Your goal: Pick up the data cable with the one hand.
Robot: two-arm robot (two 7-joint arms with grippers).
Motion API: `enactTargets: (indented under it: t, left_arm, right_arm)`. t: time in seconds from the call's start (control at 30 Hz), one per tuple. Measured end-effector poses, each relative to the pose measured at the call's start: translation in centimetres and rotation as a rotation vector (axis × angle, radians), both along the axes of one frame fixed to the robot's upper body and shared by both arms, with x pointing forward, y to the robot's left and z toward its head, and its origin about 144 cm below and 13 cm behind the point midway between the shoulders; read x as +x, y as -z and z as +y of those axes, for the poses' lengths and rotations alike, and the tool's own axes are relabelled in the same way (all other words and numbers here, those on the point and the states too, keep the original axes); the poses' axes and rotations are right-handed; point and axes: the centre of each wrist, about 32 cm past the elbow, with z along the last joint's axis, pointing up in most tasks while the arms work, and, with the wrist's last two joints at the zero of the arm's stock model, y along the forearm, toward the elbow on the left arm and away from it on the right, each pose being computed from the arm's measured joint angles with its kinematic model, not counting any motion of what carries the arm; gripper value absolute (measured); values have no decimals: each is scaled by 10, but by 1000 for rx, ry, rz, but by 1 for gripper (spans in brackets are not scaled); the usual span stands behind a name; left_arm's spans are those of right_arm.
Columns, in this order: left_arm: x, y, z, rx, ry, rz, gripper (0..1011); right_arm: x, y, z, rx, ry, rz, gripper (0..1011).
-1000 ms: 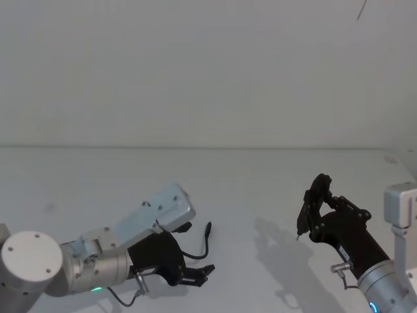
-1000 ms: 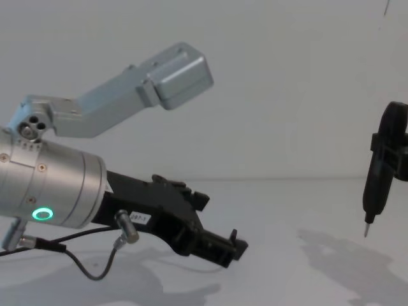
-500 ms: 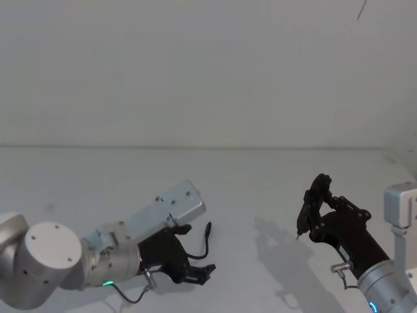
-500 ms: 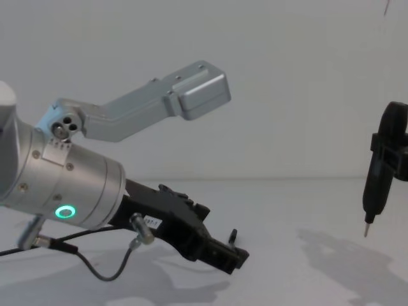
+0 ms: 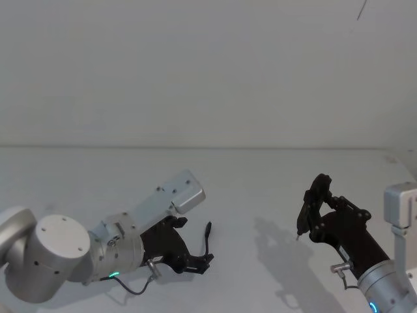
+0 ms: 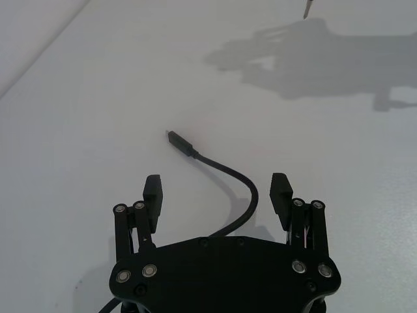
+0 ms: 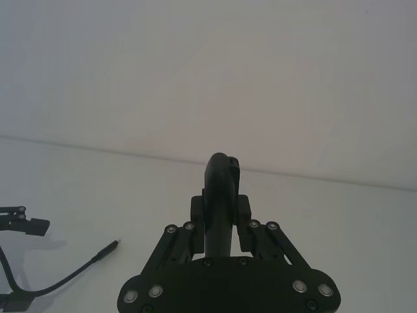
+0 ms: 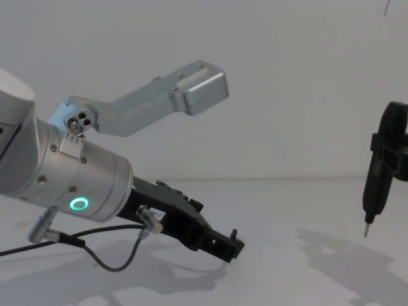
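Left gripper [image 6: 217, 188]: released, jaws spread wide, low over the table [image 5: 260, 176].
Data cable [image 6: 229, 170]: flat on the table, curving out between those jaws (touching neither), plug just past them.
Right gripper [image 5: 317, 207]: raised well to the right, clenched on a pen-like tool [image 5: 303, 218].

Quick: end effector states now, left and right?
Left end effector: open, straddling the thin black data cable, not gripping it.
Right end effector: closed on the slim black pen-like tool with a metal tip.

One data cable [image 6: 193, 152], one pen tool [image 8: 373, 191], two pincers [image 6: 217, 186] [image 7: 221, 208]
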Motion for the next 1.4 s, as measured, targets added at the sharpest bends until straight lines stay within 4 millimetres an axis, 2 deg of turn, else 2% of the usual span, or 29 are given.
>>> enactTargets:
  t: [0.73, 1.4]
  left_arm:
    - [7, 0, -5, 32, -21, 2, 1001]
    - [4, 3, -11, 123, 48, -55, 1001]
  right_arm:
    - [0, 0, 0, 0, 0, 0, 279]
    - [0, 0, 0, 0, 0, 0, 279]
